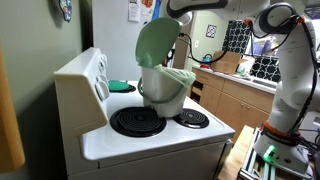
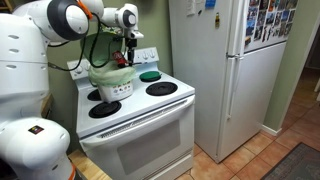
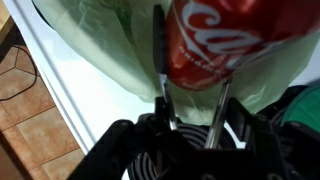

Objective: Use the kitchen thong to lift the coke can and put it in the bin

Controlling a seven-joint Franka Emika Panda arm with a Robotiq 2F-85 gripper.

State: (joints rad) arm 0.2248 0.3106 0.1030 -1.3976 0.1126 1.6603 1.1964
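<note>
The white bin with a liner bag stands on the stove top, its pale green lid raised; it also shows in an exterior view. My gripper hangs over the bin's open mouth. In the wrist view the gripper is shut on the metal kitchen tongs. The tongs' two arms clamp the red coke can above the bin's pale green liner. In the exterior view with the raised lid, the lid hides the gripper and the can.
The white electric stove has dark coil burners. A teal round item lies on a back burner. A white fridge stands beside the stove. Wooden counter cabinets stand beyond it.
</note>
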